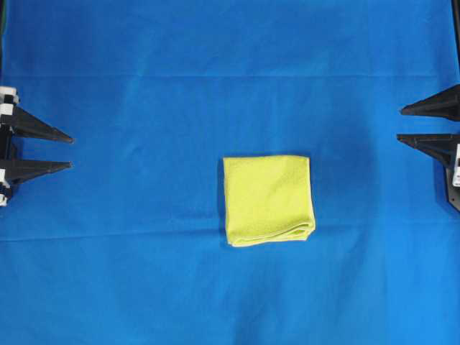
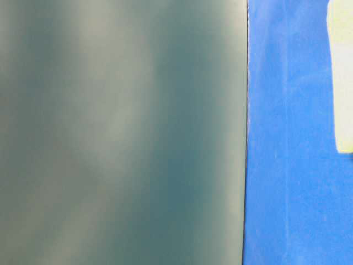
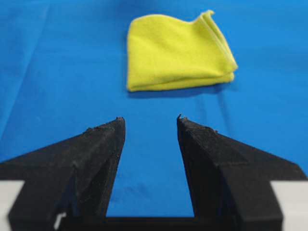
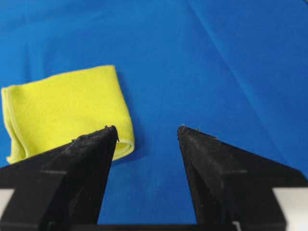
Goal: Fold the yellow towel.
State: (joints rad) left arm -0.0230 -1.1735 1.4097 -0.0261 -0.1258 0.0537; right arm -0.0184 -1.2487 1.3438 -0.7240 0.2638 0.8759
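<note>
**Blue-draped desk under even light**

From my station I see the desk covered edge to edge by a large blue cloth point(image 1: 144, 86). Faint crease lines run across the cloth, one above its middle and one below. Light falls evenly, with only soft shading. In the table-level view, a blurred grey-green panel point(image 2: 121, 132) stands left of the cloth, meeting it along a straight vertical edge.

The yellow towel point(image 1: 268, 199) lies folded into a small, nearly square stack (layered edges showing along one side), flat on the blue cloth point(image 1: 144, 86).
</note>
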